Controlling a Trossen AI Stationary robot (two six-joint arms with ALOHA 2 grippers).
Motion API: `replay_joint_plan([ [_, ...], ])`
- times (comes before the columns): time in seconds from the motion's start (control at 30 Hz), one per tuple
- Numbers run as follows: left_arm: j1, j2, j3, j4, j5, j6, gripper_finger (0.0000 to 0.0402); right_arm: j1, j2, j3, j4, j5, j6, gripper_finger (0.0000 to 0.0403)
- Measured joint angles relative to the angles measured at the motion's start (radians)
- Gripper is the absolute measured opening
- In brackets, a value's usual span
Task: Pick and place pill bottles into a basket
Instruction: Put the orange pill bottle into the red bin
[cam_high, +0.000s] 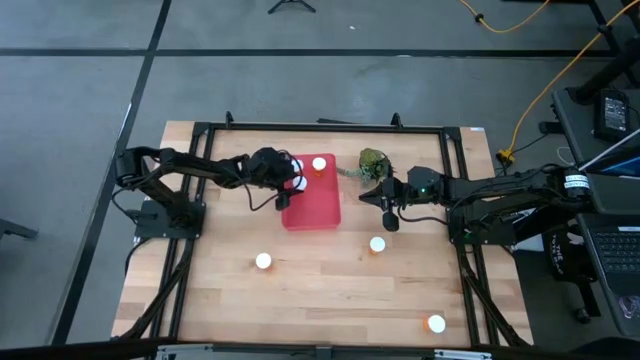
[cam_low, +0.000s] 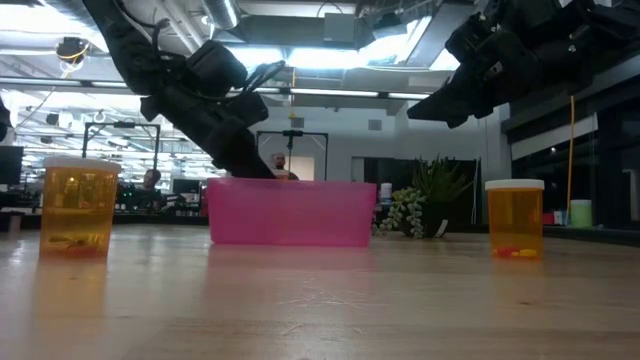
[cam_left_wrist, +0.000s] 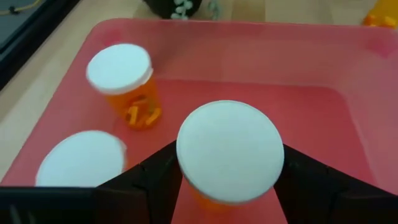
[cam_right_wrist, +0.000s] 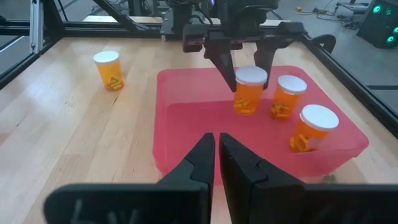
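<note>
My left gripper (cam_right_wrist: 250, 62) sits part open around a pill bottle (cam_right_wrist: 247, 91) in the basket (cam_right_wrist: 186, 127), centre frame.
Light, rigid, slick plastic; I'd grip below the cap. Right gripper (cam_right_wrist: 216, 155) clenched, empty.

Pale wooden table top (cam_high: 320, 290), lower centre of the high view: smooth, satin-finished planks. Red-pink plastic basket (cam_right_wrist: 186, 124): glossy, slightly translucent walls. Orange translucent plastic pill bottles (cam_right_wrist: 250, 91): smooth, with matt white caps. Black matt gripper fingers (cam_right_wrist: 233, 65).
</note>
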Motion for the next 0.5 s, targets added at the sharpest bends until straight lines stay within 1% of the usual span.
replay_joint_plan([
  [0.1, 0.0, 0.0, 0.0, -0.004, -0.013, -0.021, 0.0225, 0.0, 0.0, 0.0, 0.0, 0.0, 0.0, 0.0029],
  [0.5, 0.0, 0.001, 0.0, -0.019, -0.026, -0.02, 0.0242, 0.0, 0.0, 0.0, 0.0, 0.0, 0.005, 0.0029],
])
